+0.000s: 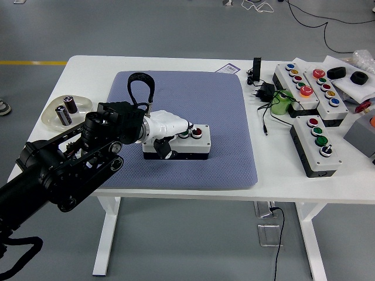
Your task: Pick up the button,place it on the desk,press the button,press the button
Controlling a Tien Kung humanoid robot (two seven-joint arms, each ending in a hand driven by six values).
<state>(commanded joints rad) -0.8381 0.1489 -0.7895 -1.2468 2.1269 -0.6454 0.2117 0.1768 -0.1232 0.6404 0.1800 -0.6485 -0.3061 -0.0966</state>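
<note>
White tabletop (88, 64), blue mat (222, 158). Your left hand (167, 126) lies on the button box (190, 149), fingers bent, gripping nothing. Dish (53, 120) at left holds two batteries (65, 110).

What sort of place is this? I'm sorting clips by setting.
Probably a robot test lab or workshop: a white table on a bare grey floor with loose cables, spare button boxes at the right, and the left hand on a button box.

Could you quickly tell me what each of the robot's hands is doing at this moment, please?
Left hand: lies over the left part of the button box on the blue mat; grasping or only pressing, cannot be told.
Right hand: not in view.
</note>
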